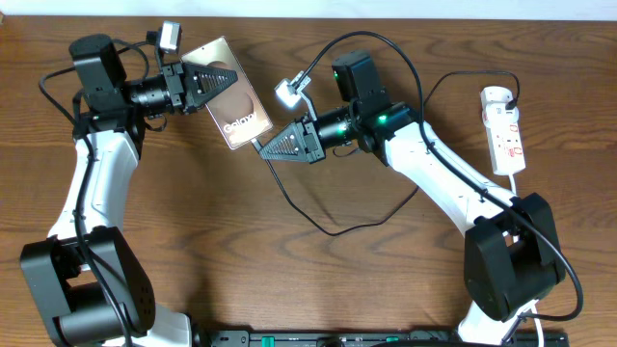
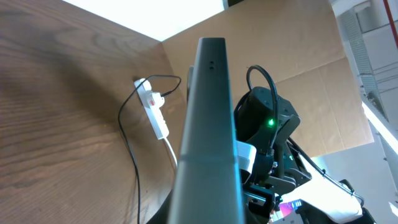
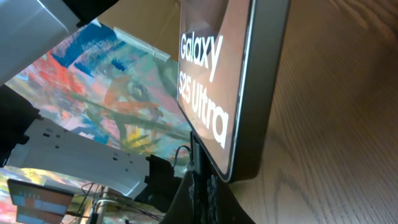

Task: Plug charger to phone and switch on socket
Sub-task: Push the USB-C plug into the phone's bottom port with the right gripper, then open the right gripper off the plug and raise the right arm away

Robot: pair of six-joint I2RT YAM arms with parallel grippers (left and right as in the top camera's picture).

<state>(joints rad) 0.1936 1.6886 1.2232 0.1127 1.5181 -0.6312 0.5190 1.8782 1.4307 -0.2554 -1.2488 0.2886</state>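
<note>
The phone (image 1: 238, 114), a rose-gold slab with white lettering, is held tilted off the table by my left gripper (image 1: 207, 82), which is shut on its upper end. In the left wrist view the phone (image 2: 208, 124) shows edge-on. My right gripper (image 1: 263, 146) is shut on the charger's connector tip (image 3: 196, 148), pressed against the phone's lower edge (image 3: 249, 168). Whether the tip sits in the port is hidden. The thin black charger cable (image 1: 337, 229) loops over the table. The white socket strip (image 1: 504, 130) lies at the far right and also shows in the left wrist view (image 2: 153, 107).
The right arm's white links (image 1: 453, 178) cross the table between the phone and the socket strip. The thin cable also trails over the wood in the left wrist view (image 2: 129, 146). A black bar (image 1: 366, 337) runs along the front edge.
</note>
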